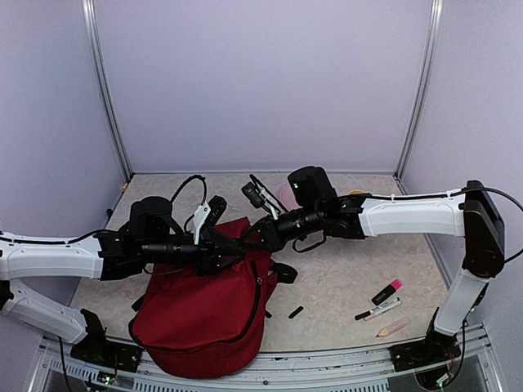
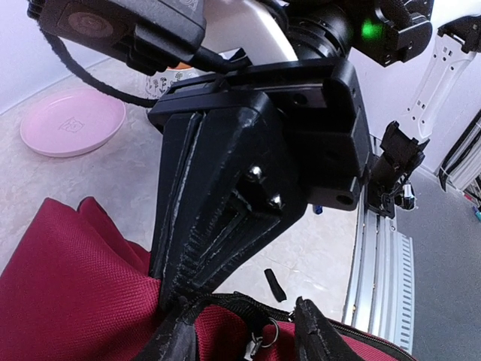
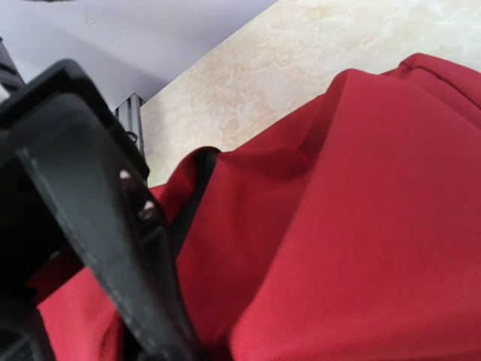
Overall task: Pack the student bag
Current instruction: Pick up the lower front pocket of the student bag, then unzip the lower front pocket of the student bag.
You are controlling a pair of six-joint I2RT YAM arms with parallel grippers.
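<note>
Bag (image 1: 204, 318) lies on the table (image 1: 343, 278) at the near edge, left of centre, between the two arm bases and closer to the left one. It's dark red with black zip trim running down the side. Its top end points toward the back wall, and both arms meet there.

Left gripper (image 1: 222, 260) comes in from the left, low over the top of the bag. In the left wrist view its fingers (image 2: 319, 338) are spread, one on each side of the black zip trim. A small metal zip ring (image 2: 264, 335) sits in the gap between them. Nothing is clamped.

Right gripper (image 1: 249, 241) comes in from the right, angled down. Its jaws are pressed together, with the tips touching the red fabric at the bag's top edge, just beside the left gripper's near finger. I can't tell whether any fabric is caught between them. The right wrist view shows only one black finger against red cloth.

Rest of the table:
- A pink plate (image 2: 71, 120) sits toward the back, behind the right arm.
- A pink-capped highlighter (image 1: 387, 291), a black-and-white marker (image 1: 377, 310) and a pale stick (image 1: 393, 327) lie close together near the right arm's base, well apart from the bag.
- A small black piece (image 1: 296, 312) lies just right of the bag.
</note>
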